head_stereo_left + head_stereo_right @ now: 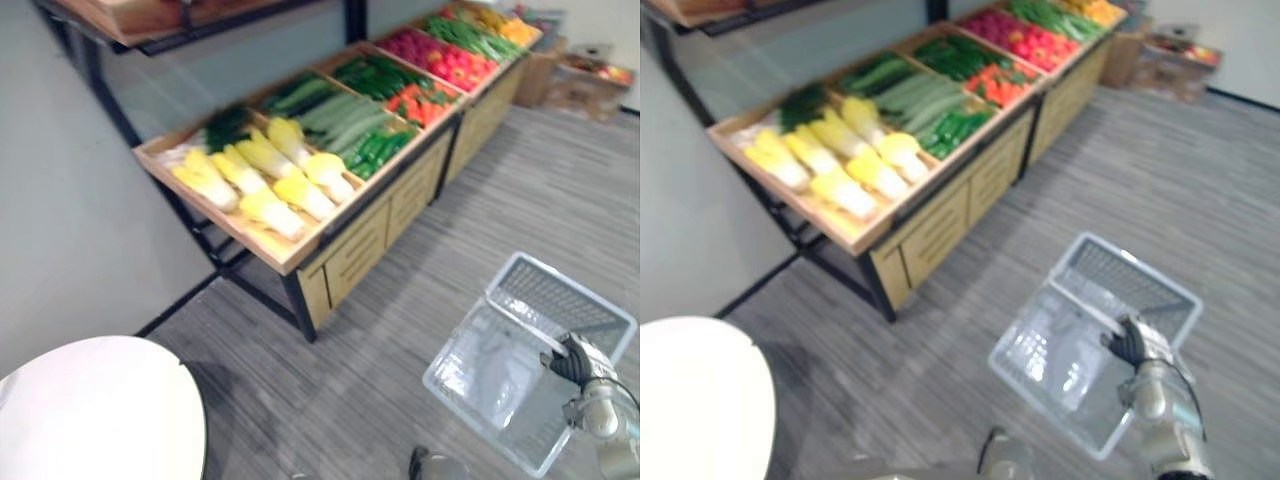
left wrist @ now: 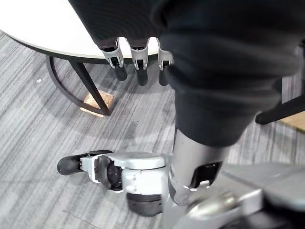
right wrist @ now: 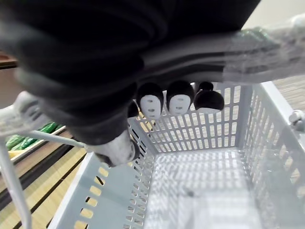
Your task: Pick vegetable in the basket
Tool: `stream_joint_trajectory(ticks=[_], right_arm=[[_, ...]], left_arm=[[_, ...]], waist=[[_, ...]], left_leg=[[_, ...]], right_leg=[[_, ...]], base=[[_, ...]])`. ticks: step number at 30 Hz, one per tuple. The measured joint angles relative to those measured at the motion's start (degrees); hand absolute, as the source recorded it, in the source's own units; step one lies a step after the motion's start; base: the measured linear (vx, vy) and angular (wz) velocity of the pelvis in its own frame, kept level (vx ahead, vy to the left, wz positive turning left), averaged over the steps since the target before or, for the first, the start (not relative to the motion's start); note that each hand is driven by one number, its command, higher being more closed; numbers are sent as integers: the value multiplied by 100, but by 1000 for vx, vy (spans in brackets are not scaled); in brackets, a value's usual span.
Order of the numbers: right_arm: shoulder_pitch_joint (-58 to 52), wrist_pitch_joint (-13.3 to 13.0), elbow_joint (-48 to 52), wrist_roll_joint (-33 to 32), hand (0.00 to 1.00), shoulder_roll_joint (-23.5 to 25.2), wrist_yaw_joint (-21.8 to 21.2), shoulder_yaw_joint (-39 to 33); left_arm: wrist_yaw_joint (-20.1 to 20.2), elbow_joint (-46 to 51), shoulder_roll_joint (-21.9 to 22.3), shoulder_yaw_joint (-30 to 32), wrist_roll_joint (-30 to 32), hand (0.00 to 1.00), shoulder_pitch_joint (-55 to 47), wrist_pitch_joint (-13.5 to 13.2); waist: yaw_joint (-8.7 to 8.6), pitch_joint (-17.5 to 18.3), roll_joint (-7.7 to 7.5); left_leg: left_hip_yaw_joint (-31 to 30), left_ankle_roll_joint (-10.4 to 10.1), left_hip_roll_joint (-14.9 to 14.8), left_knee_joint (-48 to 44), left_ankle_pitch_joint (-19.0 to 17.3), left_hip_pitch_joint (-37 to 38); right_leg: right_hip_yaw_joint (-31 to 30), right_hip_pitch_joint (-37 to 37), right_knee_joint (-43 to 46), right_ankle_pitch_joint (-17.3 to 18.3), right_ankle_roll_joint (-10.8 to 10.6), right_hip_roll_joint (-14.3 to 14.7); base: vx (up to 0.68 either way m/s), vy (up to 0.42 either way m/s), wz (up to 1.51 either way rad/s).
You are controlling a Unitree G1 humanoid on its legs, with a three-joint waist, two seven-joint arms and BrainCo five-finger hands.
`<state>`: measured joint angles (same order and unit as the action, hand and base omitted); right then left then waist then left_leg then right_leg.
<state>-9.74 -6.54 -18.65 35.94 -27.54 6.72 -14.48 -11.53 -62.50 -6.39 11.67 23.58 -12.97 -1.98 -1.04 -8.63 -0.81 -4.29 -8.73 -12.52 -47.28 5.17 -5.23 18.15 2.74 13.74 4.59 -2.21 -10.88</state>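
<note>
Right hand (image 1: 577,360): fingers curled round the handle of the tilted basket (image 1: 540,295). Left hand (image 2: 138,59): fingers straight and relaxed, beside a white surface (image 2: 38,28). Vegetables (image 1: 270,180) lie on the stand (image 1: 350,255), well apart from the basket.

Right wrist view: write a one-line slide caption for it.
Right hand curled round the handle of a grey perforated basket, with the wooden vegetable stand nearby.

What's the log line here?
right hand: shut on basket | basket: no vegetables inside | left hand: open | vegetables: on stand
</note>
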Motion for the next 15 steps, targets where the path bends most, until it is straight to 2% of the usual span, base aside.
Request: stream_joint_trajectory(ticks=[1,3,6,7,8,9,10,11,13,15], right_arm=[[-52,14,3,0,100,49,40,-262],[-126,36,2,-31,100,64,44,-412],[-179,42,-4,-97,100,220,44,-496],[-216,43,-6,-98,100,233,44,-505],[-247,48,-31,-98,100,267,43,-537],[-245,60,-31,-98,100,337,39,-527],[-222,21,-18,-99,100,367,39,-515],[-163,26,-52,-98,100,368,38,-514],[-143,28,-88,-92,100,364,36,-387],[-105,11,-149,-93,100,354,34,-184]], left_arm=[[-20,60,-7,5,-74,0,10,3],[-92,153,-6,6,-98,0,-6,9],[-174,165,24,13,-105,0,-18,35],[-181,165,55,56,-121,0,-77,52],[-187,169,90,181,-240,0,-63,70],[-200,191,89,279,-282,0,-49,80],[-260,255,101,381,-323,0,-8,55],[-309,282,100,454,-324,0,91,42],[-328,285,95,541,-323,0,140,56],[-330,242,87,569,-321,0,120,59]], waist=[[-1,2,25],[-2,-6,42],[32,-13,63],[26,-16,89],[25,-9,99],[38,36,105],[-43,36,5],[-44,-6,-9],[-23,-10,4],[6,15,77]], left_leg=[[628,288,-191,-331,-373,-370],[1041,417,-184,-248,-642,-784],[1014,411,-94,894,-654,-998],[978,477,-71,1537,-400,-929],[859,465,25,2127,-271,-799],[777,456,182,2413,-282,-654],[614,424,369,2865,-306,-502],[481,323,453,3022,-379,-508],[479,235,504,3019,-548,-549],[539,213,463,2952,-875,-546]], right_leg=[[225,-274,-198,9,10,-55],[458,-566,-429,12,12,-108],[599,-845,-462,81,-111,-111],[593,-909,-453,124,-193,-117],[523,-900,-402,203,-349,-165],[477,-898,-417,225,-388,-218],[367,-883,-654,183,-454,-294],[286,-874,-860,90,-596,-286],[77,-910,-1065,1,-657,-238],[-50,-912,-1183,-95,-717,-186]], base=[[244,-75,84],[217,-16,65],[212,115,19],[218,227,-2],[168,217,0],[223,253,17],[184,238,25],[155,218,25],[77,234,7],[62,193,-17]])
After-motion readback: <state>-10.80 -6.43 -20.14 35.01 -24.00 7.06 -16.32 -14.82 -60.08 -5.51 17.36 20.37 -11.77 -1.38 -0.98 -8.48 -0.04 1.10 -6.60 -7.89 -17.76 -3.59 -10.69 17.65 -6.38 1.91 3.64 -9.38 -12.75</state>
